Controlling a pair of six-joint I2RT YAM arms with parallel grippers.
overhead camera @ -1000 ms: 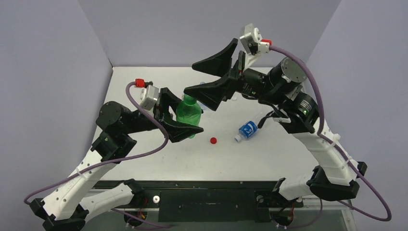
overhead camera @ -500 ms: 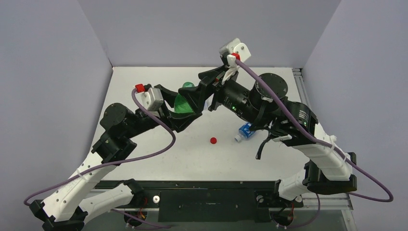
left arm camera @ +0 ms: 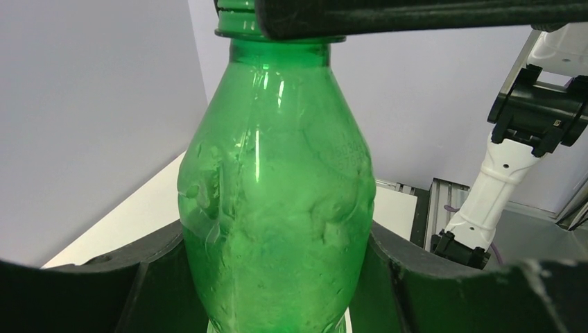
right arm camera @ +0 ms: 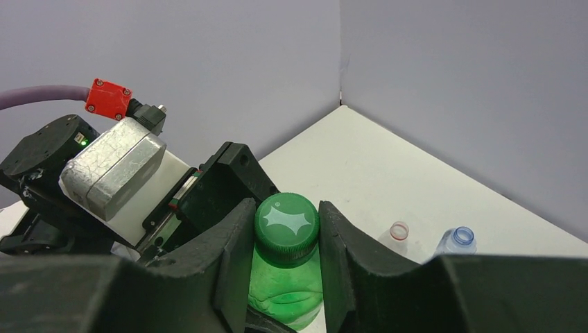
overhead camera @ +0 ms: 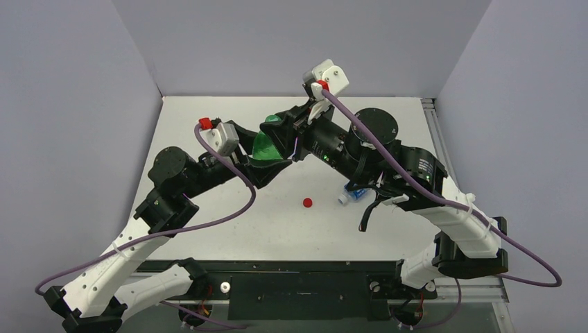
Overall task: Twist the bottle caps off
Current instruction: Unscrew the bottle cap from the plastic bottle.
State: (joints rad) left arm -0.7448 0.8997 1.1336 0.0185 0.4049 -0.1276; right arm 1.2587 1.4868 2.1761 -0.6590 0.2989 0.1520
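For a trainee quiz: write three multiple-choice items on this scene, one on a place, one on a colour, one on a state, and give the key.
1. Where is the red cap?
A. loose on the table
B. screwed on a bottle
C. inside a bin

2. The right hand grips a cap of which colour?
A. white
B. green
C. red

3. How is the green bottle placed?
A. lying on its side
B. standing free
C. gripped round its body by the left hand

Key:
1 A: it lies alone on the bare surface between the arms.
2 B: the green cap sits between that hand's closed fingers.
3 C: black fingers press both sides of the body.
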